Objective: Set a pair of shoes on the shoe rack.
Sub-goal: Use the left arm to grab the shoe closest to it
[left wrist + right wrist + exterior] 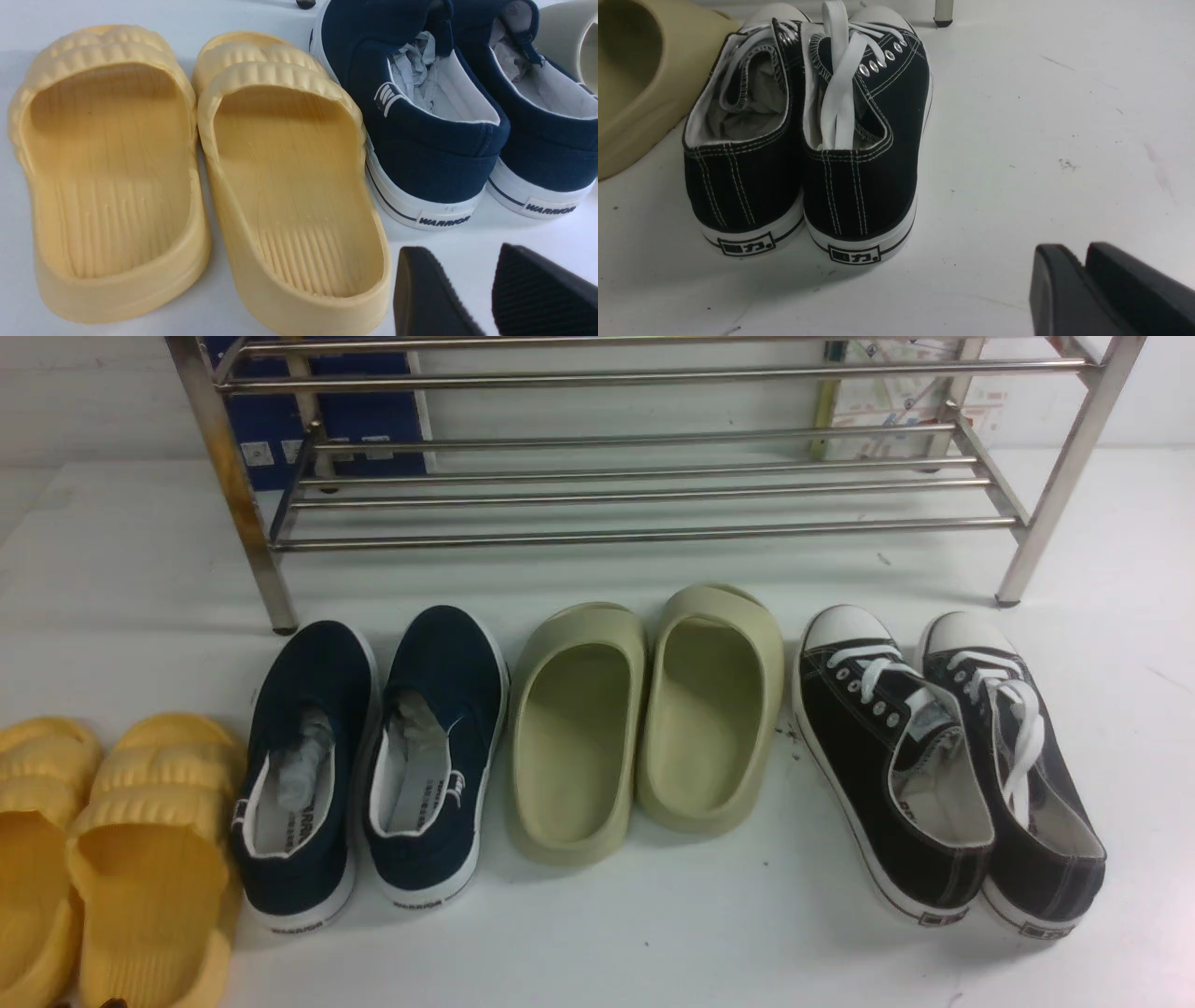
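On the white table (653,933), in front of the shoe rack (635,534), four pairs stand in a row, toes toward the rails. The pair of shoes (439,672), navy with white soles, sits second from the left, its heels side by side and nearly touching. The rack's left front leg (271,588) comes down just beyond the left shoe's toe.

The yellow slides (149,859) crowd the navy pair's left edge. The olive slides (579,728) lie just beside its right edge, leaving only a narrow gap. The black lace-up sneakers (887,775) stand farther right, angled.

A strip of bare table runs between the toes and the lowest front rail, and more open table lies behind the heels.

The left hand (460,261) hangs behind the navy heels with its fingers apart, gripping nothing. The right hand (1073,254), fingers slightly apart, sits over bare table behind and to the right of the black sneakers.
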